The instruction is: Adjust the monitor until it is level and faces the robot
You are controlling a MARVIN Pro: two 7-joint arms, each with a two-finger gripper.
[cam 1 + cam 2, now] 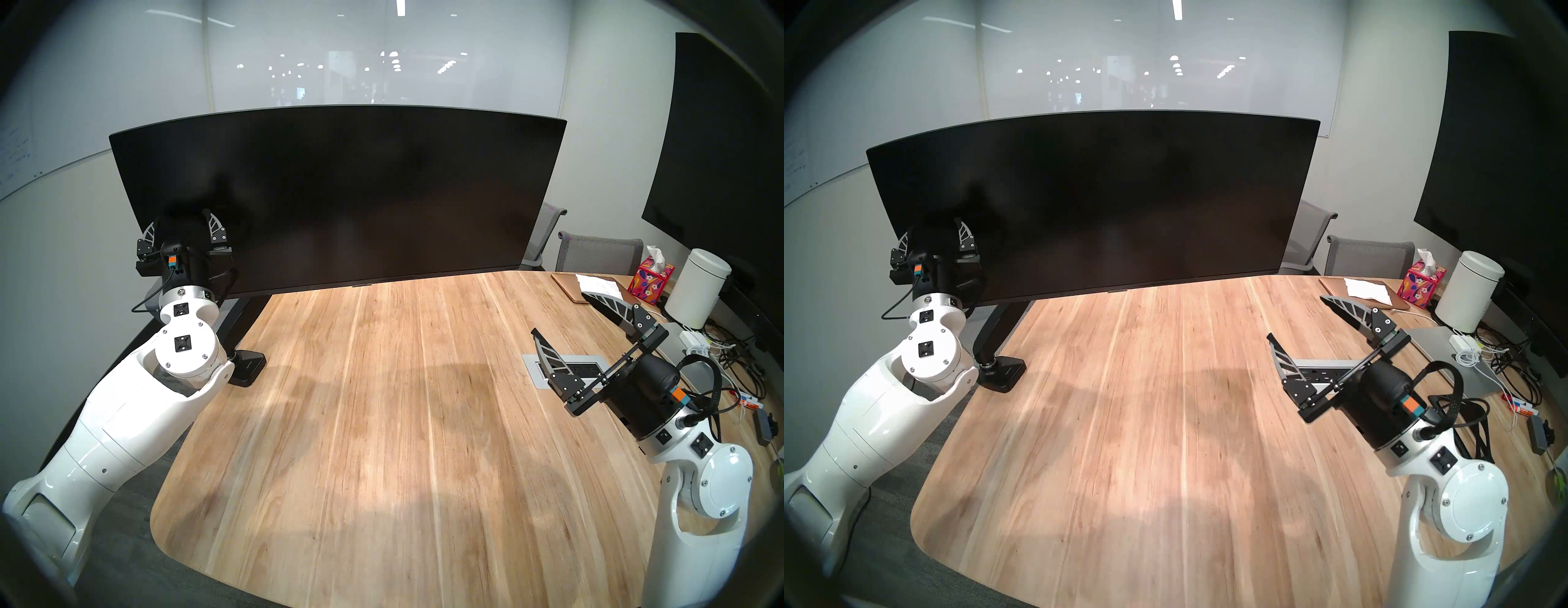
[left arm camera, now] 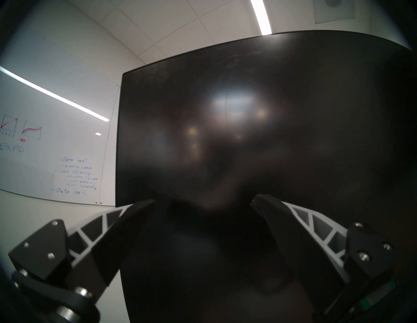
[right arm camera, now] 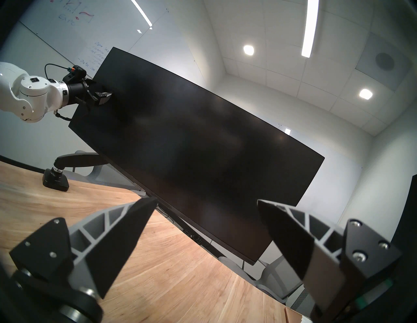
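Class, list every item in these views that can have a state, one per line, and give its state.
monitor: unlit, right end higher than left
left gripper: open, at the monitor's lower left corner
right gripper: open, empty, above the table
tissue box: tissue sticking out
wall screen: dark
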